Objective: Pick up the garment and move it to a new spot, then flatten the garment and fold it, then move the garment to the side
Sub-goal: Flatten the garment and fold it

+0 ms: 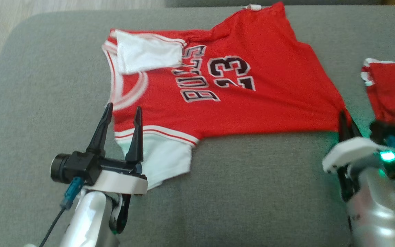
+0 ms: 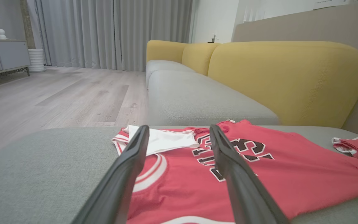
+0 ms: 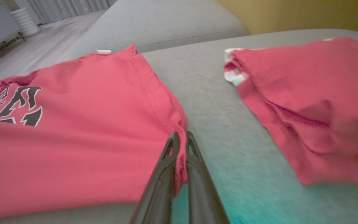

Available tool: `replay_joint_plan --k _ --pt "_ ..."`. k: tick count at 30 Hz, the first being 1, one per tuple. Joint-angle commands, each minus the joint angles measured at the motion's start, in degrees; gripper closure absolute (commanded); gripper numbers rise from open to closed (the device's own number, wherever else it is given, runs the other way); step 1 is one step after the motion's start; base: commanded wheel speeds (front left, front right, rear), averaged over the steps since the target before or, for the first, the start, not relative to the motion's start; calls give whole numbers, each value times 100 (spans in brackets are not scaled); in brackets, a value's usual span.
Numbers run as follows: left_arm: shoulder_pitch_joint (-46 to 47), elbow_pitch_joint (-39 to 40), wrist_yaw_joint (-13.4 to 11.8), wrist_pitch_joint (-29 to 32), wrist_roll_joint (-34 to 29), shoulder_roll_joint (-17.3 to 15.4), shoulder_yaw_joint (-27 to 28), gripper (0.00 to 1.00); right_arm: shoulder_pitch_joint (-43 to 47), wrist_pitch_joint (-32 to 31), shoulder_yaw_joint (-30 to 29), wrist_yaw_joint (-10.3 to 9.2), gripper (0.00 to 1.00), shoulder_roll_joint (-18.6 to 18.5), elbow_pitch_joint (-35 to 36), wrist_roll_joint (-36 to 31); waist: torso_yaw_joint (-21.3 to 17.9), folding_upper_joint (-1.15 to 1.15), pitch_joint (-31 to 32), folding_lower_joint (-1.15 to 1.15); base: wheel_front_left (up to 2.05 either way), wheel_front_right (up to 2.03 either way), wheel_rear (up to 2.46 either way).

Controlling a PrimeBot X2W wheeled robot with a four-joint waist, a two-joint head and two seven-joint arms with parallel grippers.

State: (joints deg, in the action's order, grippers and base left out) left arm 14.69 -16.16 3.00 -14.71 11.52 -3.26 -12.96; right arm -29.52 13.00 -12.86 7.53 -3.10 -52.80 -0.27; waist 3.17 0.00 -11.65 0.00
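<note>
At four o'clock of the red jersey (image 1: pixel 225 92) spread on the grey sofa seat (image 1: pixel 252 188), the right fingers (image 3: pixel 166 168) are clamped on its hem corner while the left fingers (image 1: pixel 136 133) stand apart above the seven o'clock sleeve, so a one-sided pull could bunch the cloth.

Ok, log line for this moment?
left gripper: open, near jersey sleeve | right gripper: shut on jersey hem corner | second red garment: apart

Soft, even indoor light; green glow on the grey cushion (image 3: pixel 216 102); slight blur at the wrist views' edges.
</note>
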Motion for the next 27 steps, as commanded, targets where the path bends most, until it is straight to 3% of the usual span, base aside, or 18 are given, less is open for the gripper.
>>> replay_joint_plan --k 1,6,9,10,15,19,27 --pt "29 199 -28 -29 -47 -79 216 0 99 86 -71 -4 100 22 201 -118 -101 0 117 0 0 0 0" --pt "-108 222 -47 -29 -43 -98 254 0 579 103 -694 -4 100 22 365 -290 -215 0 296 0 0 0 0" --pt "-165 231 -54 -29 -48 -111 251 0 774 117 -764 -4 100 22 419 -318 -243 0 371 0 0 0 0" --pt "-178 236 -56 -29 -49 -115 247 0 815 135 -746 -4 0 22 532 -409 -246 0 384 0 0 0 0" --pt "-222 248 -68 -26 -23 -188 275 0 822 189 -78 -4 0 22 1176 -60 -300 0 431 0 0 0 0" --pt "-195 280 -75 61 -24 -261 270 0 1044 197 638 -4 0 22 2115 476 -360 0 392 0 0 0 0" --pt "273 -146 49 842 50 -504 227 0 1690 198 1354 -4 0 23 3269 900 -558 0 108 0 0 0 0"
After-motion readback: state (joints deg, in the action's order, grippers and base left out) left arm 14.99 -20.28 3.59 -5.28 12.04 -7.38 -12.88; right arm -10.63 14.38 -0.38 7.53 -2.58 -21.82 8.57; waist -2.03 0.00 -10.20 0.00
